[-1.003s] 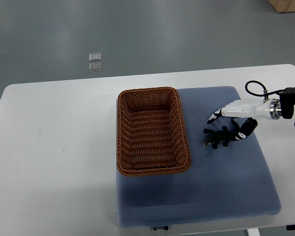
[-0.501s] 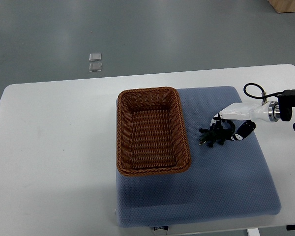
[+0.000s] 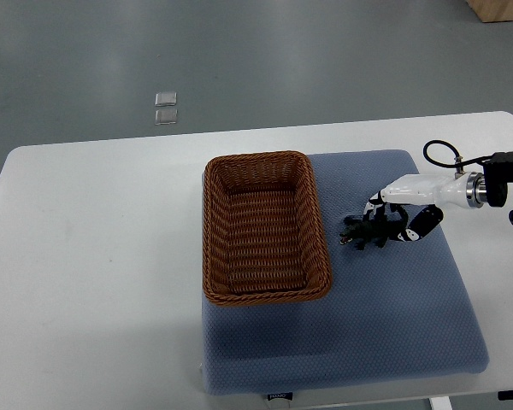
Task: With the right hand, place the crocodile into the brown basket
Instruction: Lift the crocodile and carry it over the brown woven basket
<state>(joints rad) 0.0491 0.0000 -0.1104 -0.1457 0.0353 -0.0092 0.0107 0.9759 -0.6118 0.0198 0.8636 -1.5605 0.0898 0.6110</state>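
Observation:
A small dark toy crocodile is held just right of the brown wicker basket, over the blue pad. My right hand reaches in from the right edge, its white and black fingers curled round the crocodile's rear half. The crocodile's head end pokes out to the left, towards the basket's right rim. The basket holds nothing. The left arm does not show.
The blue cushioned pad covers the right part of the white table, and the basket sits on its left side. Two small clear tiles lie on the grey floor beyond the table.
My right hand's fingers have closed round the crocodile, and the toy has shifted a little up and to the left, nearer the basket.

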